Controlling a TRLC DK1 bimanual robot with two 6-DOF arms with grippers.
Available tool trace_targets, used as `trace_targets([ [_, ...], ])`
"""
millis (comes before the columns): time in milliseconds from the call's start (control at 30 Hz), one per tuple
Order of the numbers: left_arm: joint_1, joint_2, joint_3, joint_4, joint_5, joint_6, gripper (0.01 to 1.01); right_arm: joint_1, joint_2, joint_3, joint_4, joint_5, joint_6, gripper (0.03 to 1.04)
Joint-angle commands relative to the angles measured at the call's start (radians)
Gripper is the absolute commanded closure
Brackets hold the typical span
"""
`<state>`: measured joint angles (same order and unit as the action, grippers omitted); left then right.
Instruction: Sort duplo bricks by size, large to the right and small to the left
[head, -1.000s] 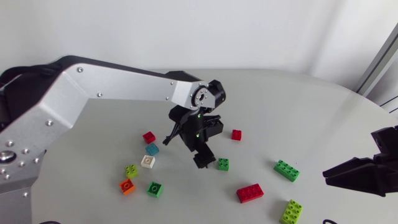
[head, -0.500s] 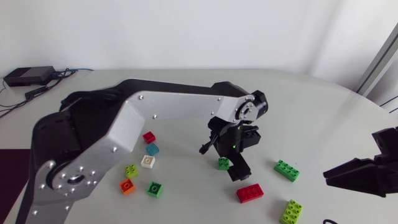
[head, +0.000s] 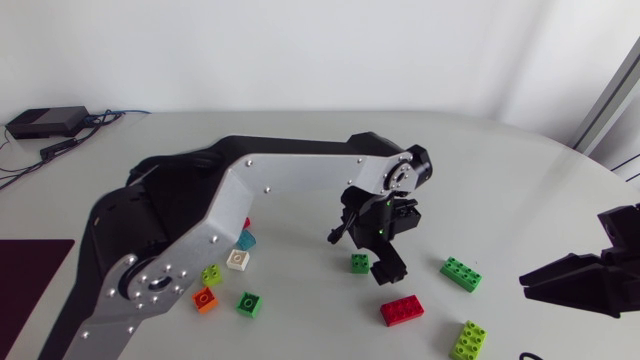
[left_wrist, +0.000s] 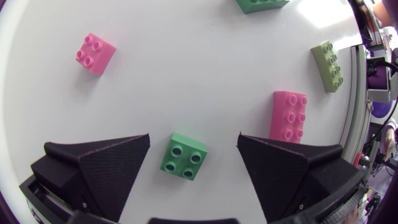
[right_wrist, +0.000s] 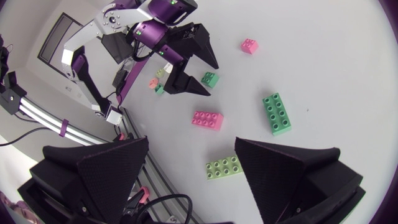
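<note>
My left gripper (head: 365, 250) hangs open over a small green brick (head: 359, 263). In the left wrist view that brick (left_wrist: 185, 155) lies on the table between the spread fingers of the left gripper (left_wrist: 194, 137), touching neither. To its right lie a large red brick (head: 401, 310), a large green brick (head: 461, 273) and a large lime brick (head: 468, 340). My right gripper (head: 570, 280) is open at the table's right edge, with nothing between the fingers of the right gripper (right_wrist: 193, 146).
Several small bricks lie at the left under my left arm: teal (head: 245, 240), white (head: 237, 260), lime (head: 211, 274), orange (head: 205, 299) and green (head: 249, 303). A small red brick (left_wrist: 95, 53) lies beyond the left gripper.
My left arm has swung right, from beside the small green brick to over it, and its jaws have spread wider. The right arm has not moved.
</note>
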<state>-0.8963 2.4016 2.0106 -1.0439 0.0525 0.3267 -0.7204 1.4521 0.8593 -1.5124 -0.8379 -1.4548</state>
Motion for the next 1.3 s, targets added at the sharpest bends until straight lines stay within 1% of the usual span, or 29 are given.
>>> trace_targets([
  [0, 0.013, 0.030, 0.023, -0.022, 0.003, -0.014, 0.056, -0.007, 0.021, -0.023, -0.012, -0.001, -0.036, 0.07],
  [133, 0.036, 0.028, 0.019, -0.024, 0.003, -0.011, 0.057, -0.008, 0.021, -0.025, -0.012, -0.001, -0.036, 0.07],
  [267, 0.043, 0.025, 0.011, -0.031, 0.003, -0.011, 0.093, -0.008, 0.022, -0.028, -0.012, -0.001, -0.038, 0.07],
  [300, 0.045, 0.022, 0.010, -0.034, 0.003, -0.008, 0.141, -0.008, 0.021, -0.026, -0.014, -0.001, -0.038, 0.07],
  [367, 0.042, 0.018, 0.004, -0.038, 0.004, -0.005, 0.311, -0.008, 0.021, -0.023, -0.017, -0.001, -0.038, 0.07],
  [400, 0.040, 0.018, 0.007, -0.038, 0.004, -0.006, 0.357, -0.008, 0.021, -0.022, -0.019, -0.003, -0.038, 0.07],
  [433, 0.039, 0.019, 0.011, -0.039, 0.006, -0.009, 0.387, -0.008, 0.021, -0.022, -0.019, -0.003, -0.036, 0.07],
  [533, 0.036, 0.050, 0.056, -0.088, 0.006, -0.014, 0.389, -0.008, 0.019, -0.023, -0.019, -0.003, -0.036, 0.07],
  [567, 0.033, 0.057, 0.065, -0.105, 0.006, -0.012, 0.444, -0.008, 0.019, -0.023, -0.019, -0.003, -0.036, 0.07],
  [633, 0.031, 0.059, 0.066, -0.107, 0.006, -0.017, 0.666, -0.008, 0.019, -0.023, -0.019, -0.003, -0.038, 0.07],
  [833, 0.036, 0.054, 0.060, -0.107, 0.006, -0.009, 0.666, -0.010, 0.019, -0.025, -0.019, -0.001, -0.039, 0.07],
  [933, 0.042, 0.033, 0.022, -0.099, 0.006, -0.008, 0.666, -0.010, 0.019, -0.025, -0.019, -0.001, -0.039, 0.07],
  [1067, 0.080, -0.067, -0.138, -0.033, 0.006, 0.006, 0.666, -0.011, 0.019, -0.026, -0.019, 0.000, -0.041, 0.07],
  [1167, 0.137, -0.154, -0.285, 0.013, 0.006, 0.015, 0.666, -0.011, 0.019, -0.023, -0.022, 0.000, -0.041, 0.07],
  [1267, 0.189, -0.274, -0.460, 0.068, 0.006, 0.041, 0.666, -0.011, 0.017, -0.028, -0.022, -0.001, -0.042, 0.07],
])
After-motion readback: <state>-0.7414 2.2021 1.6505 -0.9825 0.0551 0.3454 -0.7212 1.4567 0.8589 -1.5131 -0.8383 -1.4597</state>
